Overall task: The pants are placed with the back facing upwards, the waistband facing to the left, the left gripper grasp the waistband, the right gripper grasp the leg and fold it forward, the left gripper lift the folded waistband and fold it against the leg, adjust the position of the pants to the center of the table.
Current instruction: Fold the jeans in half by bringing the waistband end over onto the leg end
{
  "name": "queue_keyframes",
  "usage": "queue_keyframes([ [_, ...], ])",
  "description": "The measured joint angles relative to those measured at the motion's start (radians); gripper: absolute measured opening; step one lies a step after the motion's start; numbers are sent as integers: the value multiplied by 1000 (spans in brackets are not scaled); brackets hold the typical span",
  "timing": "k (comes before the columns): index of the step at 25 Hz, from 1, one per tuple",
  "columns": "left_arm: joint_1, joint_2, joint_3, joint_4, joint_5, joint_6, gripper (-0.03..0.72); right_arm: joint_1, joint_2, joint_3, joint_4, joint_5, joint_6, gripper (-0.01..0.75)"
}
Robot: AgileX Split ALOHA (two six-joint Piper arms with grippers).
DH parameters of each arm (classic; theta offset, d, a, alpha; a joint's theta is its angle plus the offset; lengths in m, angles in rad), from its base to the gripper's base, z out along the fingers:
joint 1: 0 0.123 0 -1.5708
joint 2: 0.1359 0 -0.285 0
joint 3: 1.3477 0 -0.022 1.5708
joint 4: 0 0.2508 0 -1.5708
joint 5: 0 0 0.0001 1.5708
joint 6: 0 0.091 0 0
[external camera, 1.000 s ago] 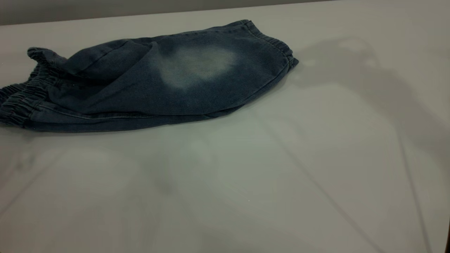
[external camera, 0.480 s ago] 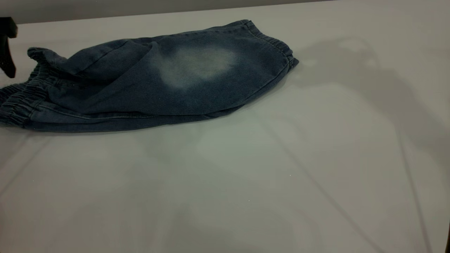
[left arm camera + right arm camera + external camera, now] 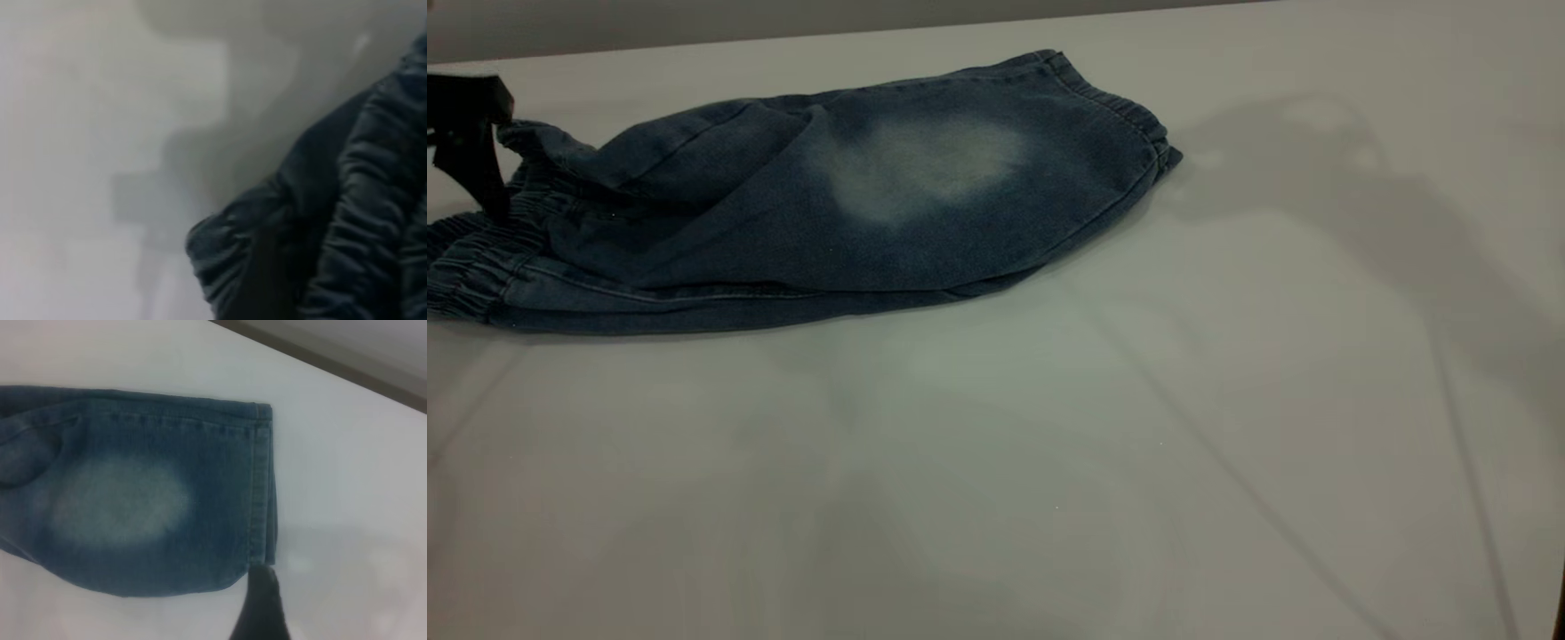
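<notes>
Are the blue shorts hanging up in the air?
No, the pants lie flat on the table, folded lengthwise, with the pale faded patch facing up.

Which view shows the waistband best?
Exterior view: the gathered waistband lies along the shorts' left end, with the left claw just above it. Left wrist view shows only blurred ruched folds close up. Right wrist view shows just the leg hem.

Dark blue denim pants [image 3: 800, 213] with pale faded oval patch; whitish-grey table [image 3: 1138, 444].
</notes>
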Motion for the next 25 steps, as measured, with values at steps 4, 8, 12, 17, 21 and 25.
queue_keyframes([
  [4,0,26,0,-4,-5,0,549,0,0,0,0,0,0,489],
  [8,0,50,0,-41,-38,5,549,0,0,0,-1,0,0,489],
  [12,0,55,0,-151,-80,82,549,0,0,0,-1,0,0,489],
  [17,0,55,1,-328,-88,227,549,0,0,0,0,0,1,489],
  [21,0,55,1,-421,-81,300,549,0,0,0,7,0,1,489],
  [25,0,55,1,-428,-73,299,545,2,21,0,92,0,-5,489],
])
